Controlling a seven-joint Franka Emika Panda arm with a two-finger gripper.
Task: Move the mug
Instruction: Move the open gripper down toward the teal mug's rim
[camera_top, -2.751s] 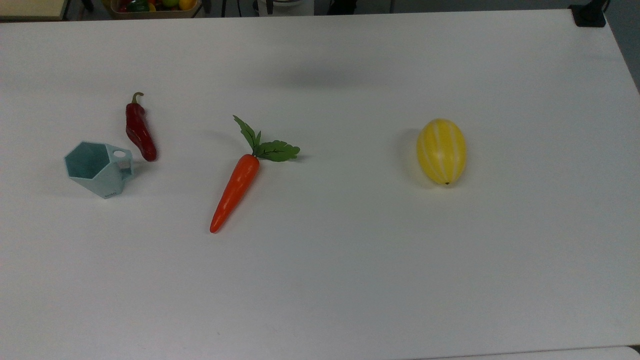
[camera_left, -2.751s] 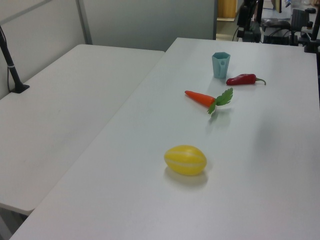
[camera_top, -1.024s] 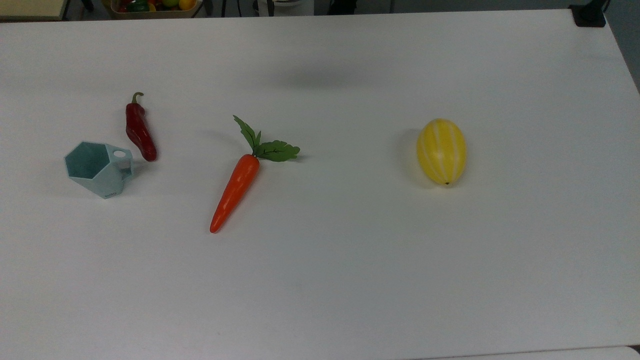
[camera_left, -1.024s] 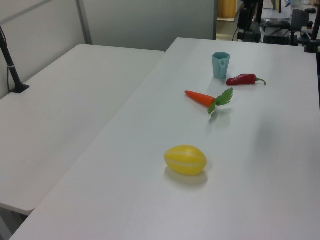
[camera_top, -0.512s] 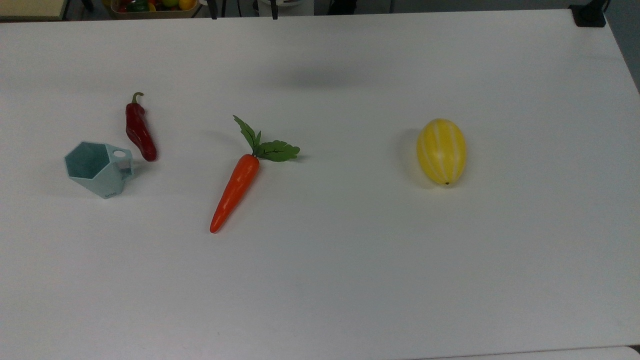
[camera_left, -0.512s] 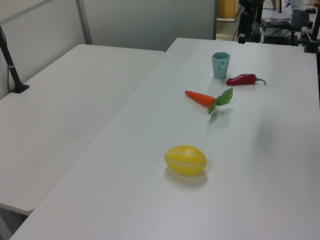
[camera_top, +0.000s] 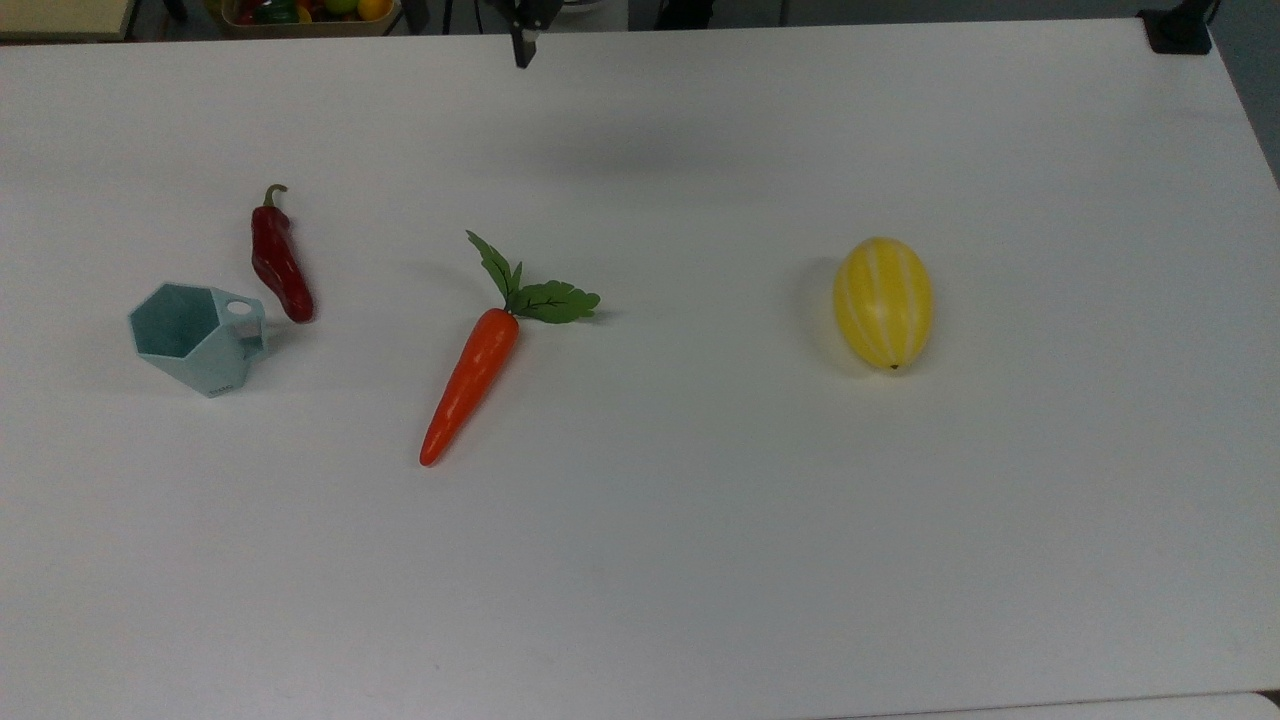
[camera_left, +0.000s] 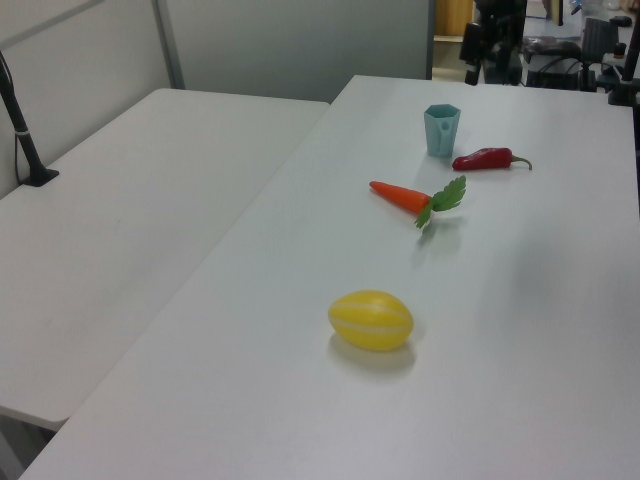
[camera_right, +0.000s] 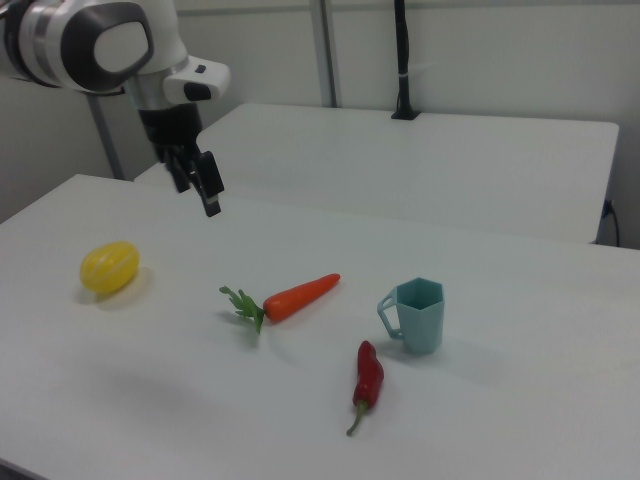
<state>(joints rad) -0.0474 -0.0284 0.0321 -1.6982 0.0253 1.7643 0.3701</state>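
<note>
The pale teal hexagonal mug (camera_top: 195, 340) stands upright on the white table (camera_top: 700, 560), near the top view's left edge. Its handle with a round hole points toward a red chili. The mug (camera_right: 418, 315) has its handle on the right view's left, and in the left view the mug (camera_left: 441, 130) is at the far end. My gripper (camera_right: 197, 188) hangs open and empty in the air, well above the table between the melon and the carrot in the right view, far from the mug. One dark fingertip (camera_top: 522, 55) shows at the top view's upper edge.
A red chili (camera_top: 280, 265) lies just beside the mug. An orange carrot (camera_top: 470, 385) with green leaves lies mid-table. A yellow striped melon (camera_top: 883, 302) sits toward the top view's right. A second white table (camera_left: 130, 220) adjoins. A black post (camera_top: 1180, 30) stands at the corner.
My gripper has come further into the top view from its upper edge and shifted in the left view. The mug, chili, carrot and melon have not moved.
</note>
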